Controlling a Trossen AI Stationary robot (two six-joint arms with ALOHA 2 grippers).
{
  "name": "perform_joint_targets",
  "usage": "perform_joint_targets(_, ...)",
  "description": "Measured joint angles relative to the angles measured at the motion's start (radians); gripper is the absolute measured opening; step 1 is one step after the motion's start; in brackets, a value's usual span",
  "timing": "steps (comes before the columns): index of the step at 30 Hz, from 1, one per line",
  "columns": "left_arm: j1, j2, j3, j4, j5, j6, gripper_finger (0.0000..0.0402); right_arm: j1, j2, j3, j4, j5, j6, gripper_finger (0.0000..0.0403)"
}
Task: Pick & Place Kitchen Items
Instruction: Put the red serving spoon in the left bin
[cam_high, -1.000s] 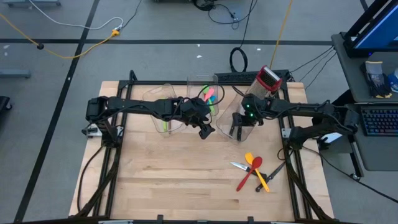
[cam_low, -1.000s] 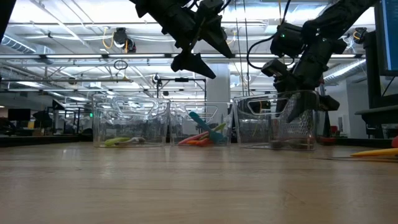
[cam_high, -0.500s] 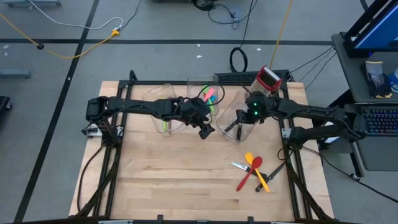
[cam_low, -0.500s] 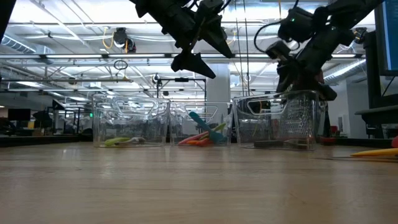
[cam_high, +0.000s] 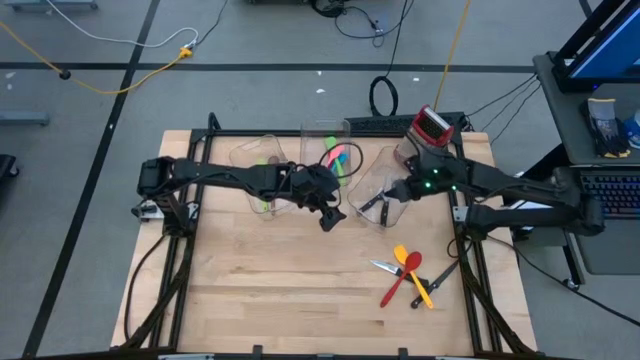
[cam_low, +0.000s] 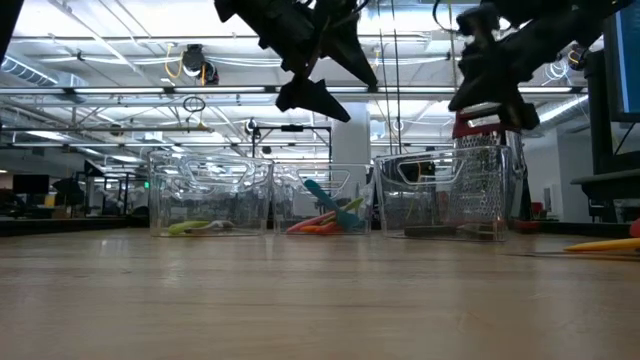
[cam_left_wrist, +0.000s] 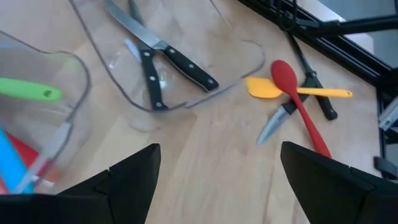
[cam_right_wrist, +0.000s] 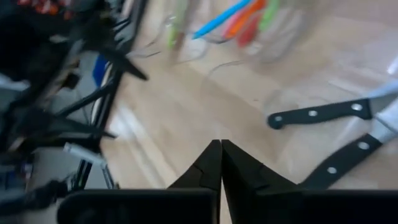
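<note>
Three clear bins stand in a row. The right bin (cam_high: 385, 195) holds two black-handled knives (cam_left_wrist: 165, 53) (cam_right_wrist: 323, 112). The middle bin (cam_high: 325, 135) holds pink, green, blue and orange utensils (cam_low: 325, 215), and the left bin (cam_high: 262, 170) holds a green utensil (cam_low: 200, 227). A yellow spatula (cam_left_wrist: 267, 88), a red spoon (cam_left_wrist: 301, 102) and knives (cam_high: 383, 266) lie on the table nearer the right edge. My right gripper (cam_right_wrist: 219, 148) is shut and empty, above the right bin. My left gripper (cam_left_wrist: 219, 148) hangs open and empty between the middle and right bins.
A red-topped metal box grater (cam_high: 432, 127) stands just beyond the right bin. The wooden table (cam_high: 270, 290) has open room on its near left half. Black frame rails (cam_high: 175, 260) run along both sides. A desk with a keyboard (cam_high: 610, 195) stands to the right.
My right gripper has risen from inside the right bin to above its rim and drawn back toward the table's right edge. My left gripper has stayed nearly where it was.
</note>
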Motion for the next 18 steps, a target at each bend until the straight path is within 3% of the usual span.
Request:
perform_joint_targets(10,-0.089,0.0,0.0,0.031,-0.063,-0.002,0.0338,0.103,-0.166,0.0,0.0,0.004,-0.182,0.0002)
perform_joint_targets(18,-0.153,0.0,0.0,0.145,-0.086,-0.12,0.0337,0.146,-0.286,0.0,0.0,0.001,-0.266,0.0001)
